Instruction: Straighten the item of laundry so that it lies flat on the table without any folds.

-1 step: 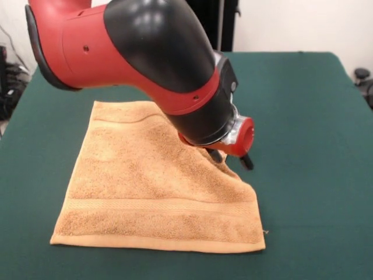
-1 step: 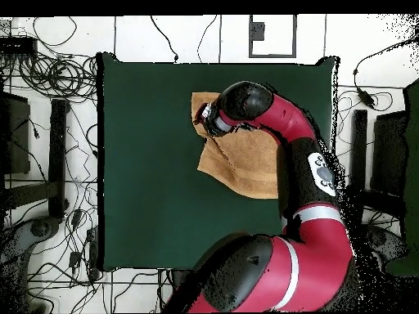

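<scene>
The towel (image 1: 145, 181) is showing a rough, looped terry cloth with a flatter woven band. The surface (image 1: 315, 146) is wearing smooth, matt green cloth. The arm (image 1: 151, 52) is gleaming in glossy red and black plastic.

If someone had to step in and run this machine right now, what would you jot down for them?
Gripper: low at the right edge of the tan-orange terry hand towel, fingertips at the cloth; it is open, not pinching.
Towel: on the large dark green cloth-covered table, towards the side away from the robot's base in the overhead view.
Done: the near hem and woven band lie mostly flat.
Left: the right side by the gripper rises in a ridge and the outline is skewed, so that side needs pulling out flat.
</scene>
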You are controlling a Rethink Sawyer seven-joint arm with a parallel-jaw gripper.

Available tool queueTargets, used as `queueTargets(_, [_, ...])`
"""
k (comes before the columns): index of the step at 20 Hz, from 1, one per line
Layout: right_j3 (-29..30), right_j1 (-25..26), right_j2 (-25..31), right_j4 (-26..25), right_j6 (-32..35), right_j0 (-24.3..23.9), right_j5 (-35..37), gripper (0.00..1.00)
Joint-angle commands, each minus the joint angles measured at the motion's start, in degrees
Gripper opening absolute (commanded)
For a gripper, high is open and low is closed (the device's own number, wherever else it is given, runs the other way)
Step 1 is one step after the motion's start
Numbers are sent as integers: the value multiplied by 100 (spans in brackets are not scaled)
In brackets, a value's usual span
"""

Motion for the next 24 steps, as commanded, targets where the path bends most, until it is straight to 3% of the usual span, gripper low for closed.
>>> queueTargets(1, [383, 643, 360, 41, 214, 161, -821, 100])
queueTargets(11, [352, 702, 313, 303, 363, 173, 372, 100])
queueTargets(24, [847, 454, 210, 352, 468, 177, 217, 100])
